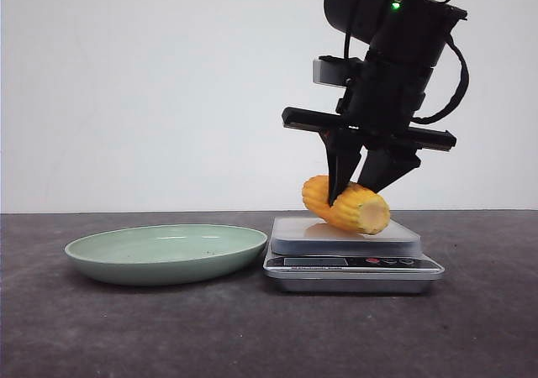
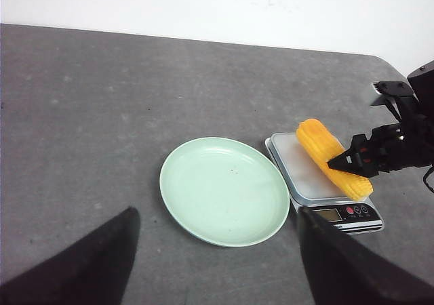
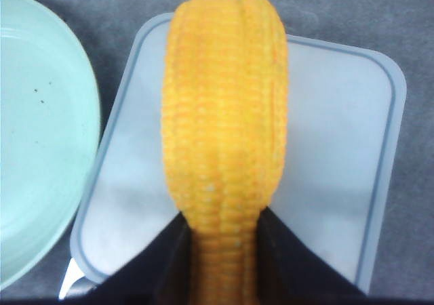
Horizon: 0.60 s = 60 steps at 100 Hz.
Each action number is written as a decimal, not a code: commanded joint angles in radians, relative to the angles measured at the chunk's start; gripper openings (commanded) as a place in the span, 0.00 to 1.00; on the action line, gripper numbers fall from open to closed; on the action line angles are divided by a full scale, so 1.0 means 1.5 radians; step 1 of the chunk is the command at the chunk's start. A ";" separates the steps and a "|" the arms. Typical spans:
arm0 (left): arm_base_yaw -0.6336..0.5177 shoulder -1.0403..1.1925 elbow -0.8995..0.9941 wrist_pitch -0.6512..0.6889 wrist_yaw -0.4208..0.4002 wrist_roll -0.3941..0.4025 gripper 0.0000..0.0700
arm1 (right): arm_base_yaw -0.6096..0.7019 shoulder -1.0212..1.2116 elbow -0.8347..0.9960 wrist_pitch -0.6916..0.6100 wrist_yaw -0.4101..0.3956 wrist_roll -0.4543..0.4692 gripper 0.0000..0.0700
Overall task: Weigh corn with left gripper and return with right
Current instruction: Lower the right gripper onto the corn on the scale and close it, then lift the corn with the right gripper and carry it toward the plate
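Note:
The orange-yellow corn (image 1: 366, 213) lies tilted on the scale (image 1: 296, 232), its paler cut end low and its other end raised. My right gripper (image 1: 351, 195) comes down from above and is shut on the corn, one black finger on each side. The right wrist view shows the corn (image 3: 224, 102) pinched between the right gripper (image 3: 222, 218) over the white scale platform (image 3: 332, 135). My left gripper (image 2: 217, 213) hangs high over the table, open wide and empty. From there I see the corn (image 2: 315, 142), the right gripper (image 2: 336, 164) and the scale (image 2: 298, 176) off to one side.
A pale green plate (image 1: 168, 252) sits on the dark table just left of the scale, with nothing in it. It also shows as the plate (image 2: 224, 190) and the plate (image 3: 34, 149). The scale's display and buttons (image 1: 353, 262) face the front. A white wall stands behind.

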 commanded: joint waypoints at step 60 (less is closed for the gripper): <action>-0.006 0.001 0.007 -0.002 -0.001 -0.001 0.62 | 0.086 -0.282 0.012 -0.031 -0.041 -0.091 0.00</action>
